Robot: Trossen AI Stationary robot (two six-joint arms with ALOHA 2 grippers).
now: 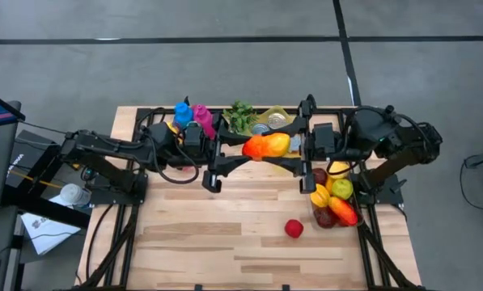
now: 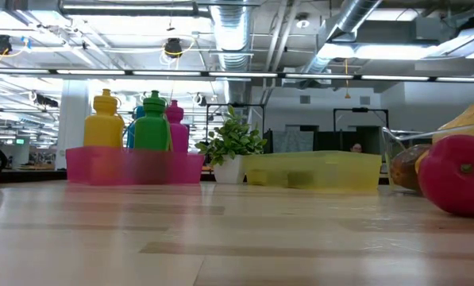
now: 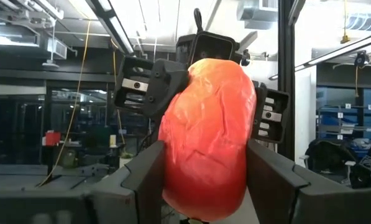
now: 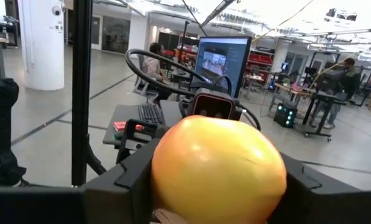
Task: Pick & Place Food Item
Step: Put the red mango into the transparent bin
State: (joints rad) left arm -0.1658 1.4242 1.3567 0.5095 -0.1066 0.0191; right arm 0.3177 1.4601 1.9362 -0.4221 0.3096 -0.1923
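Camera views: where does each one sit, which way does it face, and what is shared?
High view: above the table, looking straight down; both arms show, left gripper and right gripper meeting on the mango.
Low view: at table-top height, looking level across towards the room; no arm shows, the red apple is close.
Left wrist view: looking towards the right arm, tilted a little up; left fingers flank the mango.
Right wrist view: looking towards the left arm; right fingers flank the mango.
Shared: both wrist views see the mango from opposite ends.
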